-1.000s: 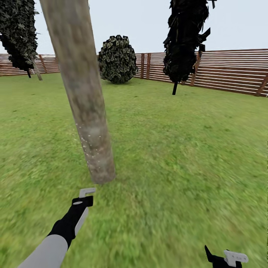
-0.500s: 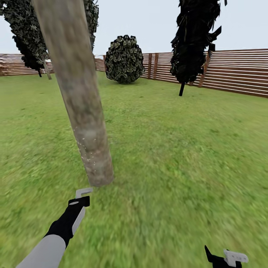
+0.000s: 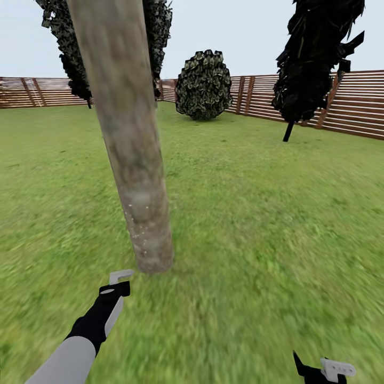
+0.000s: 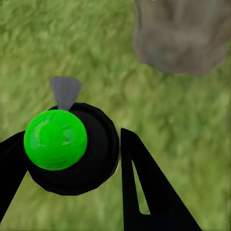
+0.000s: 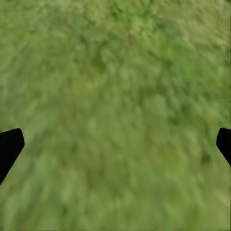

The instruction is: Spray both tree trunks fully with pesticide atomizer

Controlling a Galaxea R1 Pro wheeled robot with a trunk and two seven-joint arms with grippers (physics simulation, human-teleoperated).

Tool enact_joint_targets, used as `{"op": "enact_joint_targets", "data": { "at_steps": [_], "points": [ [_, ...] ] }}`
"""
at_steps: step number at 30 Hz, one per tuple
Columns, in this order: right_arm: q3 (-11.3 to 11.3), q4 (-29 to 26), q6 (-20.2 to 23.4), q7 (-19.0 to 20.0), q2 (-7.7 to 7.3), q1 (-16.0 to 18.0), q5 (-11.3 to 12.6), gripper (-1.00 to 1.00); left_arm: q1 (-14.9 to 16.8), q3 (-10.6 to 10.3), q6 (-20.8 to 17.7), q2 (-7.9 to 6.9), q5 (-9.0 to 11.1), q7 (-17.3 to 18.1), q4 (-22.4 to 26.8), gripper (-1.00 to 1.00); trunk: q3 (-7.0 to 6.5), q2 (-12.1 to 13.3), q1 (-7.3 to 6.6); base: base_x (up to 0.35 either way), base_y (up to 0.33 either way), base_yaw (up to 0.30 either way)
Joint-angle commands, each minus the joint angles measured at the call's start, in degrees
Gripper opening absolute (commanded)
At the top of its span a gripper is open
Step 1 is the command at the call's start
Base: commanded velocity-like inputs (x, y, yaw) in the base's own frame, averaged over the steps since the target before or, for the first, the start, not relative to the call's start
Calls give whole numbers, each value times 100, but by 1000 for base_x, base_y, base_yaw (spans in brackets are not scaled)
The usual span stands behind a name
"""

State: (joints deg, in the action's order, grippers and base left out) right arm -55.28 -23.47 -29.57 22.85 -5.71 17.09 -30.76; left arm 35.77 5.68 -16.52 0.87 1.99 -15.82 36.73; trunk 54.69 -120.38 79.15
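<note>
Left gripper (image 4: 72,159) clamped on the pesticide atomizer (image 4: 72,147), nozzle aimed at the base of the near tree trunk (image 3: 130,154).

Nearest, at the lower edge of the head view: right gripper (image 3: 322,369) hanging over bare grass (image 3: 256,240), its fingertips (image 5: 10,147) spread wide apart in the right wrist view, gripping nothing. Further up and left, left arm stretched forward, black atomizer body with green cap pinched between the dark fingers (image 4: 144,192), pale nozzle (image 3: 120,276) just short of the trunk's foot. On the lower trunk, fine white specks of pesticide (image 3: 140,230). Well beyond, a round leafy bush (image 3: 204,85), an all-black tree (image 3: 314,58) and the slatted wooden fence (image 3: 352,104).
</note>
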Motion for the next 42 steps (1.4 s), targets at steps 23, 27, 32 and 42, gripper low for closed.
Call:
{"op": "enact_joint_targets", "data": {
  "at_steps": [23, 27, 32, 42],
  "points": [
    [2, 0, 1, -3, 0, 3, 0, 100, 0, 2, 327, 4, -6, -9, -8, -100, 0, 0, 0, 49, -252, 120],
    [0, 0, 2, -3, 0, 2, 0, 100, 0, 1, 329, 9, -6, -9, -12, -100, 0, 0, 0, 0, -274, 277],
    [0, 0, 0, 0, 0, 1, 0, 100, 0, -4, 333, 10, -6, -9, -17, -100, 0, 0, 0, 0, -274, 258],
    [8, 0, 3, 0, 10, 0, -6, 100, 0, 3, 334, 9, -6, -9, -16, -100, 0, 0, 0, 0, -274, 127]
  ]
}}
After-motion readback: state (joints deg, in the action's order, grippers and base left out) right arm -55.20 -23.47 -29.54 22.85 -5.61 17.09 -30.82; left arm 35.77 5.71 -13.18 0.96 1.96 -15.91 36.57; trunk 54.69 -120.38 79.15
